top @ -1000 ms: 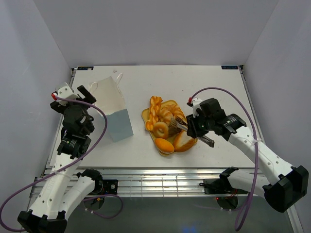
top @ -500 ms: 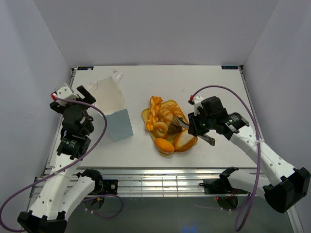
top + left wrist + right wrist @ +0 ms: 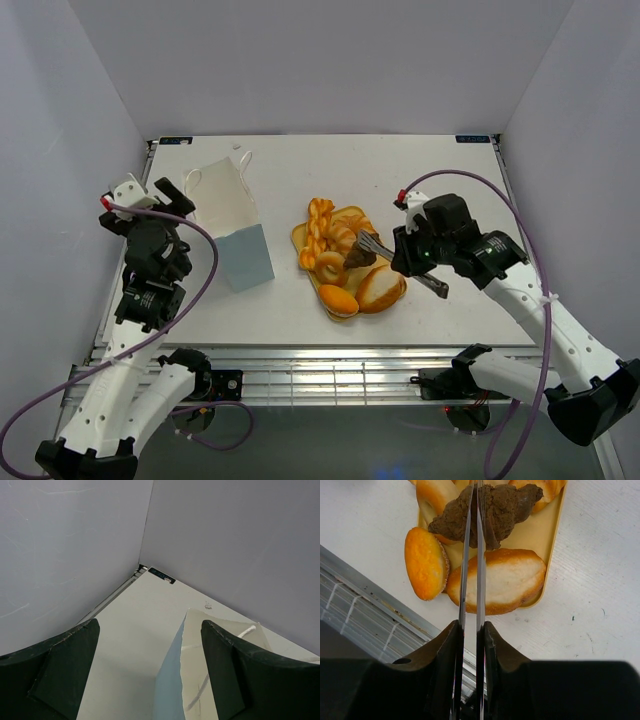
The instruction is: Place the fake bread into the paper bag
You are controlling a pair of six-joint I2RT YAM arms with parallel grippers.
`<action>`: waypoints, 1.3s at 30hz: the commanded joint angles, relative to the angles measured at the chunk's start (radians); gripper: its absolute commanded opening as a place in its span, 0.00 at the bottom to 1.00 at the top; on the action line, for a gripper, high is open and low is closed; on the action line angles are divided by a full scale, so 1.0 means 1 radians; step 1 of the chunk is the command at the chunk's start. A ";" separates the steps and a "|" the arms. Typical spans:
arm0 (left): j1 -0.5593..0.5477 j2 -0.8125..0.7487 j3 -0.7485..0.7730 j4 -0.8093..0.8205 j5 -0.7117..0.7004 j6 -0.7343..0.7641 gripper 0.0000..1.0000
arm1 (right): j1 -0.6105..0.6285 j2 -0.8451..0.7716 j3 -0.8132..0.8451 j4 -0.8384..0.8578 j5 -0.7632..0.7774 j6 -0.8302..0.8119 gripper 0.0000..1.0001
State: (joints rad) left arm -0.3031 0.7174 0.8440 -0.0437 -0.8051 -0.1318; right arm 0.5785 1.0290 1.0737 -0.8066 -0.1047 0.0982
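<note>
Since a second ago the right gripper [image 3: 396, 264] has gone from partly spread to squeezed on metal tongs that pinch the dark brown piece [image 3: 506, 507]. Its wrist has risen a little, so the piece now hangs at the tongs' tips over the middle of the yellow tray [image 3: 542, 530], where the other fake bread [image 3: 322, 225] lies as before. The paper bag [image 3: 235, 240] stands unmoved at the tray's 9 o'clock, with the left gripper [image 3: 150, 630] spread wide on the bag's own 9 o'clock side, above its rim.

The paper bag [image 3: 170, 680] runs off the left wrist view's bottom edge. The right gripper's [image 3: 475, 495] tongs [image 3: 464, 570] cover the dark brown piece's [image 3: 505, 507] middle; the tray [image 3: 542, 530] is cropped at the top.
</note>
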 commanded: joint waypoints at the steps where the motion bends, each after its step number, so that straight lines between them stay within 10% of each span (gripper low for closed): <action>1: -0.002 -0.019 -0.002 0.007 -0.020 -0.003 0.93 | 0.007 -0.018 0.089 -0.002 -0.015 0.003 0.08; 39: -0.004 -0.139 -0.072 0.131 -0.143 0.034 0.93 | 0.440 0.376 0.879 0.110 -0.098 0.034 0.08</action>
State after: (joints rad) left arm -0.3031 0.5850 0.7780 0.0772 -0.9367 -0.1081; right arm 1.0050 1.3827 1.8915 -0.7750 -0.2016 0.1310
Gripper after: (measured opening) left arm 0.928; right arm 0.280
